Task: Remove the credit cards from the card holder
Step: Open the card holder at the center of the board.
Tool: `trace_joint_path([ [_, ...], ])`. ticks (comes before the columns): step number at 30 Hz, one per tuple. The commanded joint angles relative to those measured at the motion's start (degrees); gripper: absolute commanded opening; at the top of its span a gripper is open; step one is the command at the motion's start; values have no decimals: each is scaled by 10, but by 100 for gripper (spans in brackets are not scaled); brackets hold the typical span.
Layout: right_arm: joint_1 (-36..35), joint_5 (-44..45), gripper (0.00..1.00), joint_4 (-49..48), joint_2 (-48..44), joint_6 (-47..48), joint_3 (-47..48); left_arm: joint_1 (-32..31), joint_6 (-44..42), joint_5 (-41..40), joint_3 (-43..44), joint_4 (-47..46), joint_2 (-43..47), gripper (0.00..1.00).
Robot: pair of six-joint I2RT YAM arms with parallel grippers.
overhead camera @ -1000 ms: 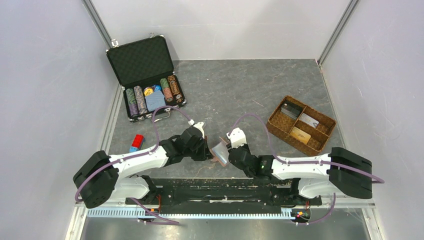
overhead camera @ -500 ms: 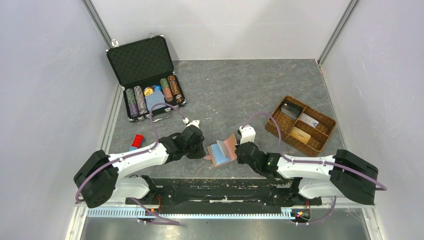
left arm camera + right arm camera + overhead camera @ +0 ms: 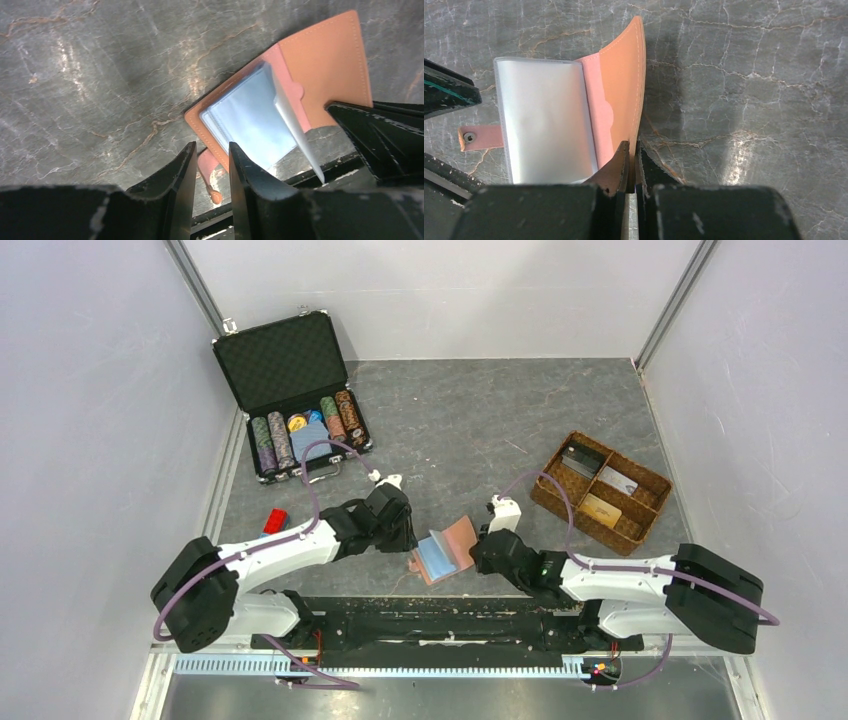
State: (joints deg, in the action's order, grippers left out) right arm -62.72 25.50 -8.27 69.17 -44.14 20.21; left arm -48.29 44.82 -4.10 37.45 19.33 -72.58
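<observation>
Pinching gripper: the right gripper (image 3: 479, 544) (image 3: 629, 150) has its fingers closed on the near edge of the card holder's tan cover flap, which curves up off the table.
Card holder: the card holder (image 3: 445, 548) (image 3: 320, 65) (image 3: 621, 75) lies open between the two grippers, at the table's near edge – its near corner stops just short of the black base rail.
Clear sleeves: the pale blue sleeves (image 3: 245, 117) (image 3: 544, 120) are fanned; whether a card sits inside cannot be told.
Snap tab: the snap tab (image 3: 479, 137) (image 3: 209, 172) lies flat, pointing left, free of any finger.
Left gripper: the left gripper (image 3: 405, 536) (image 3: 210, 150) is just left of the card holder, fingers a narrow gap apart, holding nothing.
Credit cards: three credit cards (image 3: 600, 508) lie in the woven tray (image 3: 552, 498), one per compartment – dark grey, white, tan.
Open room: bare grey table (image 3: 450, 420) stretches beyond the card holder, between the chip case (image 3: 285, 365) and the tray.
Left edge: red and blue blocks (image 3: 274, 523) sit near the left arm.
</observation>
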Motion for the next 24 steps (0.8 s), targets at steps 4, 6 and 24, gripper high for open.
trace_joint_path([
  [4,-1,1,0,-5,-17,-35,-25,1,-31,57,23,-67,-6,32],
  [6,-1,0,0,-8,-21,-38,-29,1,-30,87,14,-94,-19,31],
  [24,-6,11,33,75,-95,42,3,1,5,244,40,-255,-166,23],
])
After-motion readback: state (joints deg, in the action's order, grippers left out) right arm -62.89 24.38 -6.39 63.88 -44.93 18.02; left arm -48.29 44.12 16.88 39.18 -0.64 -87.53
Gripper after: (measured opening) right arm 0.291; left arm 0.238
